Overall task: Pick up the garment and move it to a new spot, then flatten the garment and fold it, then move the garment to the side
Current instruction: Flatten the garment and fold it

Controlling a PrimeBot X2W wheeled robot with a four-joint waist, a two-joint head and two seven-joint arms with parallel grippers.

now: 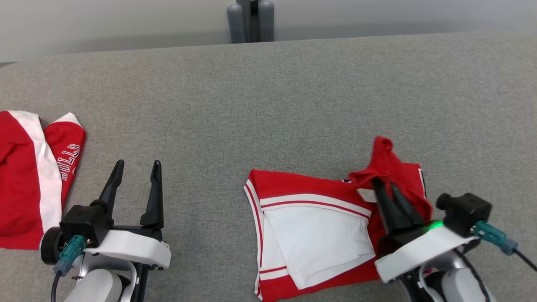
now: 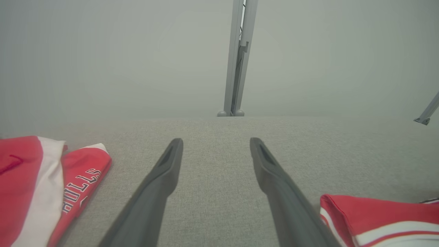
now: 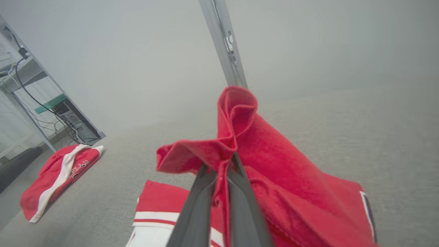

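A pale wall [image 1: 126,25] sits behind, and a broad table surface [image 1: 268,105] in grey woven cloth, finely nubbed, runs edge to edge with a straight far edge at 12 o'clock. It's bare from 10 round to 2 o'clock, with plenty of room out there.

At 5 o'clock in the head view lies the garment [image 1: 314,230], a red knit with a smooth white panel and red-and-white striped trim. It's partly folded, and its near hem reaches the bottom of the picture.

At 9 o'clock, well apart, a Bulls-lettered garment [image 1: 25,180] lies heaped, red with a white band.

The right gripper [image 1: 385,183] is pinched tight on the garment's upper right corner. The cloth there is lifted off the surface into a pleated, crumpled peak [image 3: 236,103].

The left gripper [image 1: 139,163] at 7 o'clock is spread wide and holds nothing, with open grey cloth between its fingers [image 2: 164,178].

A slim grey post [image 1: 251,21] stands at 12.
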